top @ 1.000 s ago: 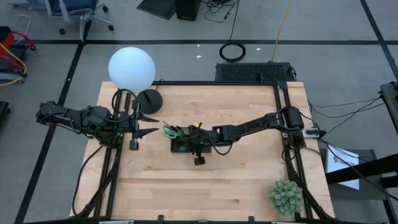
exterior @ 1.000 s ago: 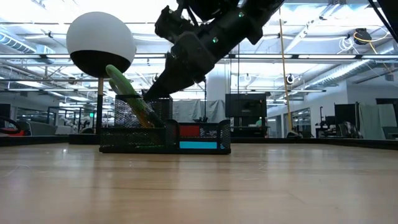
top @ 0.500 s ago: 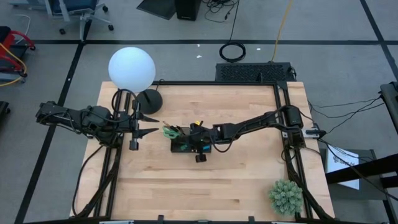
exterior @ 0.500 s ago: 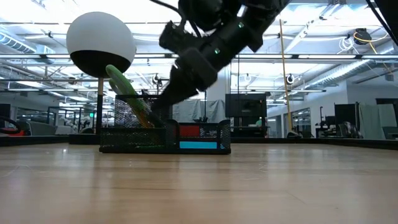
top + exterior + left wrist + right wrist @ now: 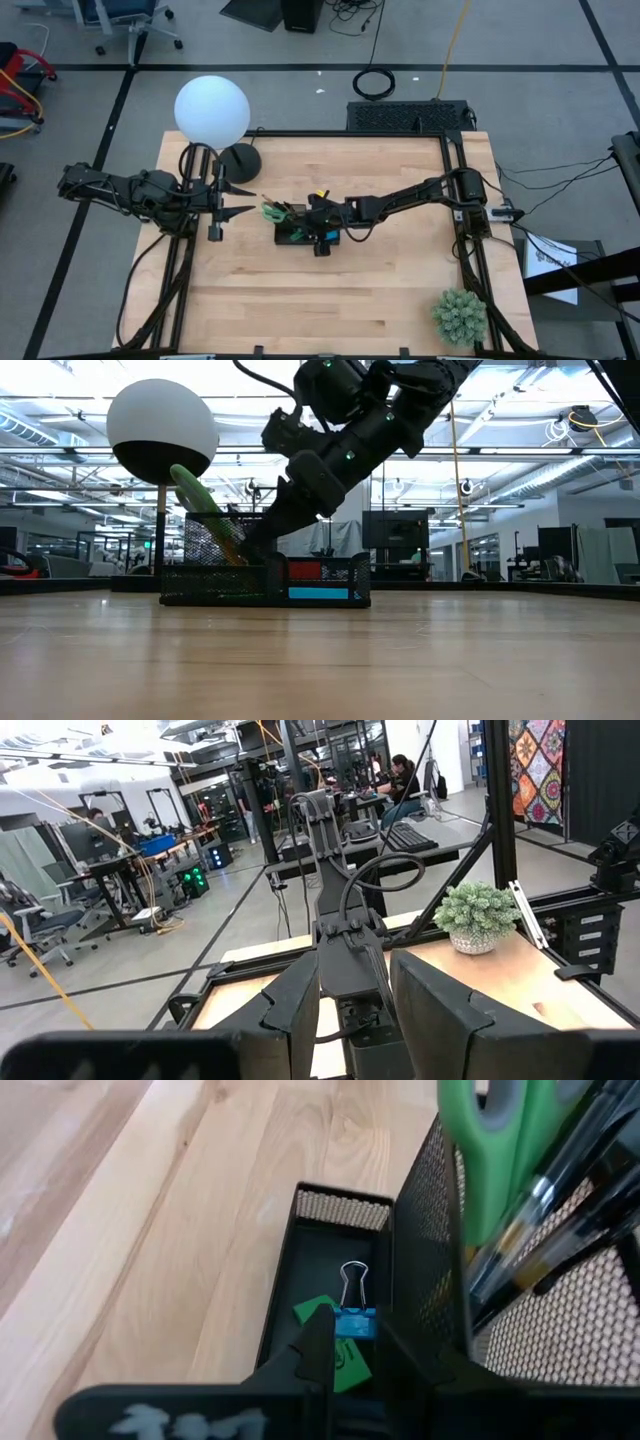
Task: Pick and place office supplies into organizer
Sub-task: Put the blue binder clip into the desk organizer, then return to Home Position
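The black mesh organizer [image 5: 288, 237] stands mid-table. Its tall compartment [image 5: 430, 1230] holds green-handled scissors [image 5: 495, 1150] and dark pens [image 5: 560, 1190], which lean against its rim. A green eraser [image 5: 345, 1365] lies in the low compartment [image 5: 345, 1202]. My right gripper [image 5: 355, 1335] reaches slanting down into that low compartment and is shut on a blue binder clip [image 5: 356, 1324]. In the low view a blue pad [image 5: 320, 594] shows through the mesh. My left gripper [image 5: 240, 200] waits open at the table's left, level above the table. My right gripper pinches the binder clip's blue body [image 5: 358, 1326] between its two fingertips [image 5: 318, 1342]. It comes slanting down from the table's right. The clip's wire handles [image 5: 352, 1278] point away from the fingers. I cannot tell whether the clip rests on the green eraser below it.
A lamp with a white globe [image 5: 212, 110] and a round black base [image 5: 240, 158] stands at the far left, close to my left gripper. A green potted plant [image 5: 460, 315] sits at the near right corner. Bare wood lies in front of the organizer.
My right gripper has moved toward the table's far side and down, sinking behind the tall compartment into the organizer's low compartment, still shut on the clip.
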